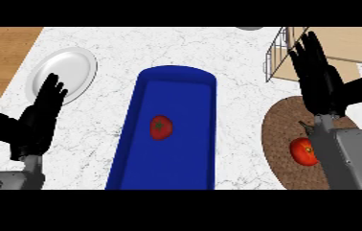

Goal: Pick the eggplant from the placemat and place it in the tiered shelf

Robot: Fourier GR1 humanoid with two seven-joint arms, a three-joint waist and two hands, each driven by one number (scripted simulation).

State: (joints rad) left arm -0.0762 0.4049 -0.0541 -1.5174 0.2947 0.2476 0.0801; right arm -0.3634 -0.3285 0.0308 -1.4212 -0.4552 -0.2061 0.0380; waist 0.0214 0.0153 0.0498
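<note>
A round brown placemat (280, 124) lies at the right of the counter. On it rests a red, round vegetable with a green stem (302, 151), partly hidden by my right forearm; only the stem end of the eggplant shows beside it. My right hand (320, 86) is open, fingers straight, above the placemat's far edge and pointing towards the wire tiered shelf (278, 52) at the top right. It holds nothing. My left hand (37, 122) is open at the left edge, fingers up, holding nothing.
A long blue tray (173, 88) lies in the middle of the counter with a second red round vegetable (161, 127) in it. A white plate (65, 72) sits at the upper left, just beyond my left hand. A grey rim (249, 28) shows at the top edge.
</note>
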